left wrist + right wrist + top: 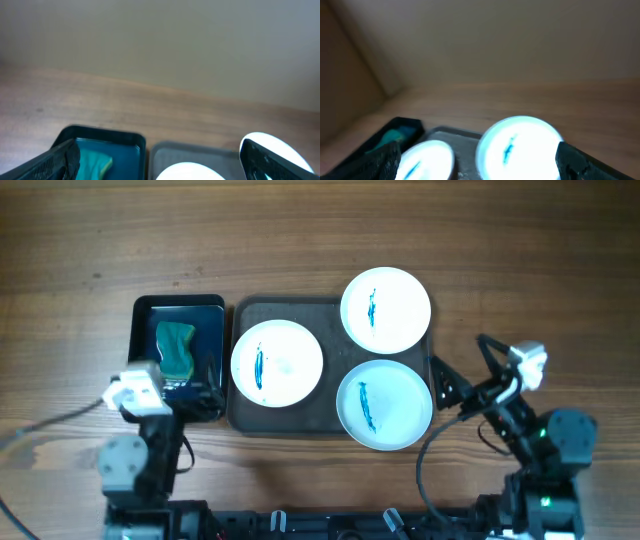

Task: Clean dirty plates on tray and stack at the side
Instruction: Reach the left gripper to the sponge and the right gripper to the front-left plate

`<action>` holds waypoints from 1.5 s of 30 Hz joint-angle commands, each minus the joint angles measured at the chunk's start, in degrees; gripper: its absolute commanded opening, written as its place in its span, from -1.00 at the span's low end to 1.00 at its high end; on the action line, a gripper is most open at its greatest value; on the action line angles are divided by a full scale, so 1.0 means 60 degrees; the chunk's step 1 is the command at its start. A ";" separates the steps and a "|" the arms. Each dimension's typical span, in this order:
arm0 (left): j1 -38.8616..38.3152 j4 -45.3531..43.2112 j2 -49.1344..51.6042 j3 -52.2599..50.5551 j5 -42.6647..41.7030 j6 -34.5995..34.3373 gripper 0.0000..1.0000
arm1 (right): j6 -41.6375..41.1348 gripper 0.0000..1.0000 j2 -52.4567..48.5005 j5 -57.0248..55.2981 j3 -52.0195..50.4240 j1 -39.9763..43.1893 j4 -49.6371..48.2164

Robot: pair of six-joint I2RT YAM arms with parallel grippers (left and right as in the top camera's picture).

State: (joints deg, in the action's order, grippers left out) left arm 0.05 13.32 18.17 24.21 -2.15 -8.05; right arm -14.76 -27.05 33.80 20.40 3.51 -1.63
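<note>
Well, three streaked plates (277, 361) lie on the tray (331, 412), unwiped. Left claw (162, 162) and right claw (475, 162) are spread, empty; I'd have the left pinch the sponge (176, 348) mid-body, firmly, first.

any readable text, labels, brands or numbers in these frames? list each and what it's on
None: no words, numbers or signs can be read in any view.
The plates carry only blue smears, not writing.
The tray, the black tray and the sponge show no label.
Both wrist views are too blurred to show fine print, if there is any.
</note>
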 commanded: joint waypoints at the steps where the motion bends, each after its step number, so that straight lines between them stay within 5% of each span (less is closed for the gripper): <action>1: -0.0033 0.1038 0.2339 0.2277 -0.0539 -0.0058 1.00 | -0.0138 0.99 -0.1643 0.2149 0.1617 -0.0029 0.0361; 6: -0.0033 0.3785 0.5752 0.5967 -0.1184 -0.0051 1.00 | 0.0087 0.99 -0.3814 0.2528 0.3679 -0.0029 0.1978; 11: -0.0033 0.6455 0.8513 0.9632 -0.1388 -0.0051 1.00 | 0.0954 0.99 -0.5792 0.1596 0.6200 -0.0044 0.5512; 18: -0.0036 0.7147 0.9570 1.0298 -0.1388 -0.0022 1.00 | 0.1249 1.00 -0.7828 -0.2510 0.8790 -0.1450 0.9118; 24: -0.0036 0.7133 0.9624 1.0298 -0.1388 -0.0022 1.00 | 0.1158 1.00 -0.8557 -0.3694 0.9009 -0.3275 0.8575; 28: -0.0036 0.7165 0.9628 1.0295 -0.1490 -0.0022 1.00 | 0.0153 0.98 -0.8939 -0.1840 0.8990 -0.3585 0.7515; 38: 0.0058 0.8142 1.0506 1.0287 0.0481 -0.0350 1.00 | -0.1942 0.22 -1.1723 -0.3351 0.8990 -0.5450 0.6889; 45: 0.0678 0.8368 1.1435 1.0287 0.0772 -0.1344 0.96 | -0.2575 0.04 -1.3183 -0.4098 0.8990 -0.6510 0.6430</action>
State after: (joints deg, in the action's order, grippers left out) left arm 1.65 62.98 84.75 85.14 0.12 -11.14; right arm -27.46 -102.72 12.05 73.45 -34.13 37.58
